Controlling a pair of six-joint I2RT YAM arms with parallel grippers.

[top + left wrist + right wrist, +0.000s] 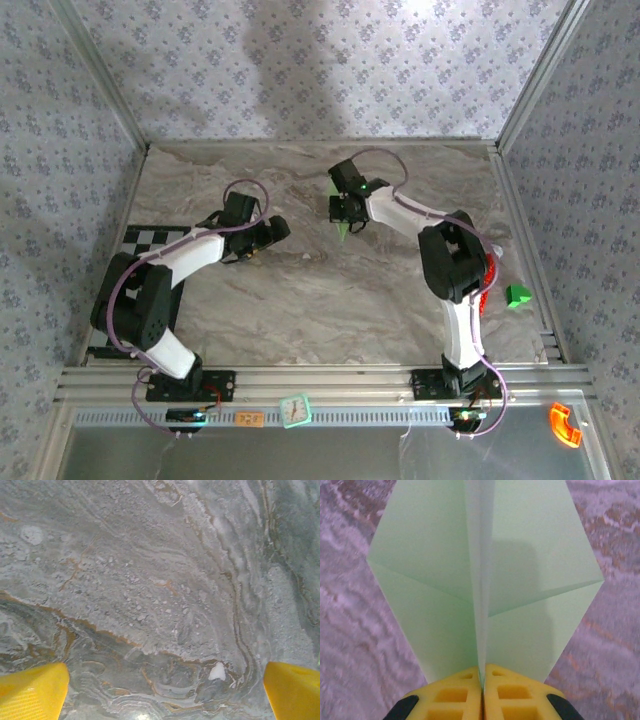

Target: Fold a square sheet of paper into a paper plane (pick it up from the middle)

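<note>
The right gripper [482, 692] has its yellow fingers pressed together on the centre crease of a folded pale green paper sheet [430, 565]. The thin, matte sheet spreads away from the pinch in two kite-like halves, each with a diagonal crease. In the top view this gripper [346, 213] holds the paper [343, 229] at the far part of the grey marble-patterned table [330, 300], slightly right of centre.

The left gripper [162, 694] is spread wide, one yellow fingertip at each lower corner of its wrist view, with only marble between them. From above it [272, 231] sits left of centre, well apart from the paper.

An orange label [250, 419] on the near rail carries marks too small to read. Beside it is a small teal-framed clock [295, 410].

A bright green solid block [517, 296] lies near the aluminium right rail [525, 240], and a black-and-white checkerboard [150, 238] lies at the left edge. Open marble stretches between the two arms down to the near rail.
</note>
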